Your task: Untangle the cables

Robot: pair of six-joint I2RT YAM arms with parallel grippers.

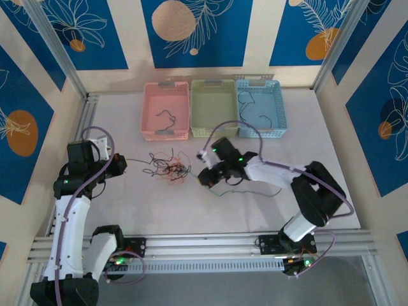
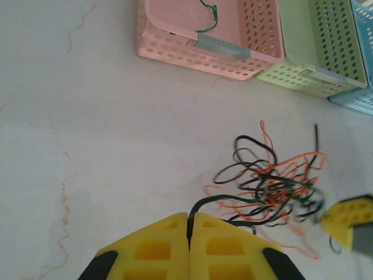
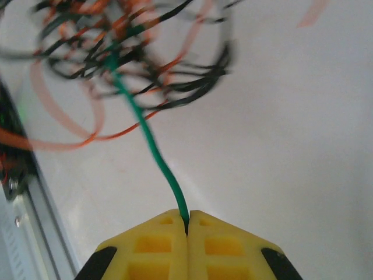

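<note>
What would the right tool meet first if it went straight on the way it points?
Probably the knotted clump of thin black, orange and green wires, just ahead of the right tool, which is shut on a green wire leading into it. Depth is unclear.

Bright, even light over my table, only soft, faint shadows. From my right wrist the cables smear into blur; the green strand is sharper close to the lens. Left wrist: cables slightly soft, right edge fuzzy.
</note>
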